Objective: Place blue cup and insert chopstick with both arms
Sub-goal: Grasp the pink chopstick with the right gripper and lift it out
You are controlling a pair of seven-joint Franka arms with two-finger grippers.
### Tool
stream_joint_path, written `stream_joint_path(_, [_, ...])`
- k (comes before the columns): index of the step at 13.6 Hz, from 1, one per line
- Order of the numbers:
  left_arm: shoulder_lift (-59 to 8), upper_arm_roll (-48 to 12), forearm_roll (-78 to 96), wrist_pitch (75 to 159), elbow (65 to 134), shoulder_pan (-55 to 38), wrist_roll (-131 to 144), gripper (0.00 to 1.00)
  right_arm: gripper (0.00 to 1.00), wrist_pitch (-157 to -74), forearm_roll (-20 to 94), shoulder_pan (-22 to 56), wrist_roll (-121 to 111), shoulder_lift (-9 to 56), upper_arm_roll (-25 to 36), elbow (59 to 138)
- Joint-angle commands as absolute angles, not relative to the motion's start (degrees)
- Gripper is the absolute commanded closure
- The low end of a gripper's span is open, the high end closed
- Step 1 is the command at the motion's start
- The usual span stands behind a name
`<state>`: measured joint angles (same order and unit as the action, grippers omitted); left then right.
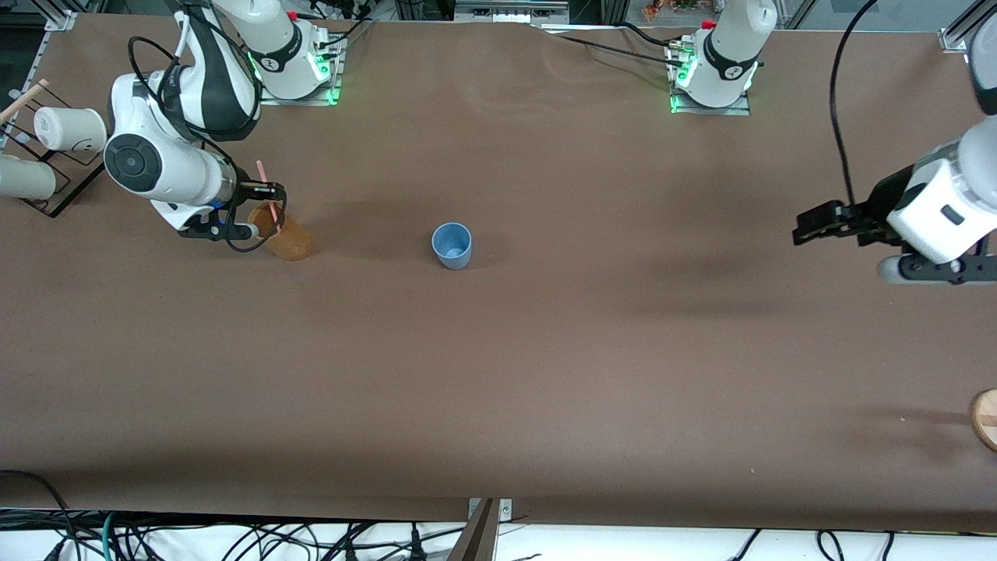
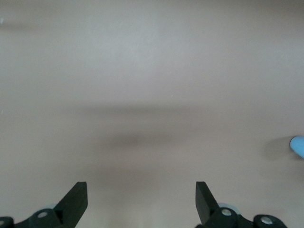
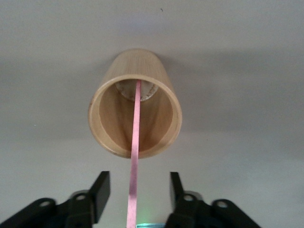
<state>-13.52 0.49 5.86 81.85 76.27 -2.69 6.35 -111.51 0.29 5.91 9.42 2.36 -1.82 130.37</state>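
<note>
The blue cup (image 1: 452, 245) stands upright in the middle of the table, with nothing in it; its edge shows in the left wrist view (image 2: 298, 145). The pink chopstick (image 1: 263, 175) stands leaning in the taller brown wooden cup (image 1: 290, 240) toward the right arm's end of the table. My right gripper (image 1: 265, 209) is over the brown cup. In the right wrist view its open fingers (image 3: 100, 192) flank the chopstick (image 3: 135, 142) without touching it, above the brown cup (image 3: 137, 59). My left gripper (image 1: 814, 226) is open and empty, up over the table (image 2: 141, 197) at the left arm's end.
A black wire rack (image 1: 54, 187) with white cups (image 1: 70, 128) stands at the right arm's end of the table. A round wooden piece (image 1: 986, 419) lies at the left arm's end, nearer to the front camera.
</note>
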Motion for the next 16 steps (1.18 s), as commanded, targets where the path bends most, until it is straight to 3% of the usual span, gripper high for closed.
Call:
stream_joint_path(1, [-9.6, -0.6, 6.9, 82.2, 83.1, 1.9, 4.7, 0.0, 0.52, -112.6, 0.6, 5.5, 9.8, 1.1, -2.7, 132.4])
stream_joint_path(3, [-9.1, -0.5, 6.9, 82.2, 83.8, 3.0, 4.7, 0.0, 0.72, -112.2, 0.6, 5.5, 10.0, 1.1, -3.4, 132.3])
stream_joint_path(4, [-8.4, -0.5, 6.9, 82.4, 84.9, 3.5, 4.3, 0.0, 0.72, -112.1, 0.6, 5.5, 9.9, 1.4, -3.5, 132.3])
stream_joint_path(8, [-5.8, -3.9, -0.3, 85.6, 88.6, 3.7, 1.9, 0.0, 1.0, -111.7, 0.6, 5.7, 10.1, 1.9, -4.9, 132.0])
stream_joint_path(11, [-6.2, -4.0, 0.3, 85.3, 88.1, 3.7, 2.5, 0.0, 1.0, -106.7, 0.6, 5.7, 9.8, 1.7, -4.9, 128.3])
stream_joint_path(16, [-6.9, -4.0, 2.5, 85.4, 86.9, 2.9, 2.3, 0.0, 1.0, -88.2, 1.6, 5.8, 10.9, 2.2, -5.0, 111.7])
